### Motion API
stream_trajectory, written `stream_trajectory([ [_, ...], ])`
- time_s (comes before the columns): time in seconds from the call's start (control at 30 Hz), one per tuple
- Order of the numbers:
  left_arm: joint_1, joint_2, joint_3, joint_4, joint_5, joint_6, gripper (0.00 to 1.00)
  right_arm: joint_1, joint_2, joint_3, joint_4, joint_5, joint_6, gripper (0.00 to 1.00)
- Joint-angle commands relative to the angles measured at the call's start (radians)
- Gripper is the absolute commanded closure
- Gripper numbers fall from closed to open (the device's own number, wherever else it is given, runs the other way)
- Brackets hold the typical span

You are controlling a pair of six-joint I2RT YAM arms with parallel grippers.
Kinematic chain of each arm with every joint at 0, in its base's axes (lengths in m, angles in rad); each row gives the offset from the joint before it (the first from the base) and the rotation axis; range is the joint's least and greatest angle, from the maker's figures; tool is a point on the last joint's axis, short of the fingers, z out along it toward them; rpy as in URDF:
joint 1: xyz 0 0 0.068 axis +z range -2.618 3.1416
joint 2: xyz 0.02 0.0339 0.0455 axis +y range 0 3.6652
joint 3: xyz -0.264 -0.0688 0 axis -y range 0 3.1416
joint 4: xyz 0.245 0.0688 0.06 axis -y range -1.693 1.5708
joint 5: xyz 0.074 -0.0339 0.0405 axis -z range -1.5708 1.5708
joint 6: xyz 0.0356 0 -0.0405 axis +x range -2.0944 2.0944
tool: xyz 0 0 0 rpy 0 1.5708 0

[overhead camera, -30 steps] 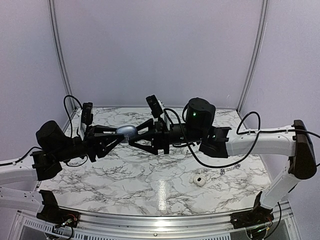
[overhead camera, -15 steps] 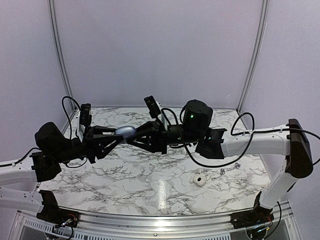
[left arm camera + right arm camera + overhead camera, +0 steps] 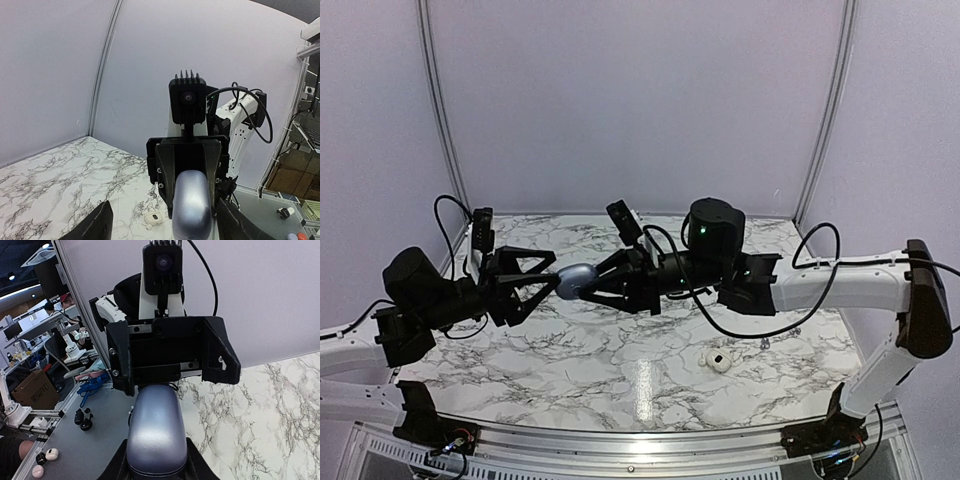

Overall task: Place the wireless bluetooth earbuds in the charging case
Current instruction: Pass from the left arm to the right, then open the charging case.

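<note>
A white, grey-veined marble-patterned worktop (image 3: 570, 350) sits inside plain pale lavender walls (image 3: 640, 100) with slim metal corner posts (image 3: 438, 110). Looping black cables (image 3: 750, 325) hang off the right arm, and a small whitish object lies on the worktop toward the near right. The two arms reach toward each other above the middle of the worktop, so each wrist view shows the other arm's black housing and its boxy wrist camera (image 3: 187, 99).

The small oval, smooth lavender-purple plastic charging case (image 3: 574, 281) is up in the air, well clear of the worktop, between the two arms. The right end effector (image 3: 592, 284) is clamped on it: in the right wrist view its black fingers (image 3: 119, 466) press on both sides of the rounded shell. The left end effector (image 3: 554, 283) faces the case from the other side with its fingers (image 3: 97, 225) spread wide apart. In the left wrist view the case sits between them with a gap on each side, touching neither.

The small greyish plastic wireless earbuds (image 3: 720, 360) lie on the worktop near the right edge, well apart from the case and both end effectors. They are too small to make out in detail.

The case's shell is closed, so what is inside cannot be seen.
</note>
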Motion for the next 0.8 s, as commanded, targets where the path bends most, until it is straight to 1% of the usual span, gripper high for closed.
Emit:
stream_trajectory([
  [0.0,0.002,0.007,0.030,-0.116,0.011,0.007,0.26,-0.004,-0.056,0.047,-0.148,0.019,-0.121,0.96],
  [0.17,0.001,0.055,0.066,-0.168,0.091,0.000,0.26,-0.003,-0.068,0.045,-0.219,0.052,-0.176,0.98],
  [0.27,0.001,0.069,0.082,-0.171,0.096,-0.005,0.26,-0.002,-0.066,0.055,-0.258,0.061,-0.208,1.00],
  [0.33,0.001,0.086,0.093,-0.177,0.095,-0.008,0.29,-0.002,-0.062,0.066,-0.283,0.063,-0.229,1.00],
  [0.4,0.001,0.098,0.108,-0.193,0.067,-0.013,0.32,-0.001,-0.062,0.070,-0.297,0.064,-0.245,1.00],
  [0.57,0.003,0.105,0.146,-0.260,-0.054,-0.006,0.38,0.003,-0.067,0.068,-0.311,0.054,-0.270,1.00],
  [0.67,0.005,0.104,0.175,-0.308,-0.130,-0.001,0.39,0.005,-0.073,0.066,-0.314,0.049,-0.278,1.00],
  [0.77,0.016,0.097,0.187,-0.326,-0.152,-0.006,0.39,0.005,-0.073,0.063,-0.310,0.043,-0.280,1.00],
])
